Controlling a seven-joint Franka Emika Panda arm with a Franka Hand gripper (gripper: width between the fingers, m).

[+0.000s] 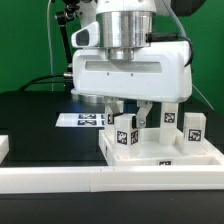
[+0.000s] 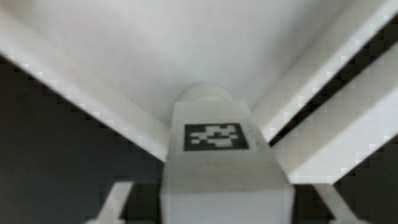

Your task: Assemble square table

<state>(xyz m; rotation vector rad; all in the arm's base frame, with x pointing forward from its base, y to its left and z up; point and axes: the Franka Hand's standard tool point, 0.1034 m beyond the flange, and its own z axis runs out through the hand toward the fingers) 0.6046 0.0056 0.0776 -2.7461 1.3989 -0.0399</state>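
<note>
The white square tabletop slab (image 1: 165,153) lies flat at the exterior view's right. White tagged legs stand upright on it: one at the near left corner (image 1: 125,136), two further right (image 1: 168,120) (image 1: 193,127). My gripper (image 1: 131,112) hangs just above the left legs with its fingers (image 1: 149,110) pointing down. In the wrist view a white leg with a black-and-white tag (image 2: 217,138) sits between my fingers (image 2: 121,200), with a dark strip on each side. The gripper (image 2: 222,198) is closed on it. The slab's white surfaces (image 2: 160,50) fill the background.
The long white rail (image 1: 90,180) edges the front of the work surface. The marker board (image 1: 85,120) lies flat on the black table behind the slab, to the exterior view's left. A small white piece (image 1: 3,148) shows at the left edge.
</note>
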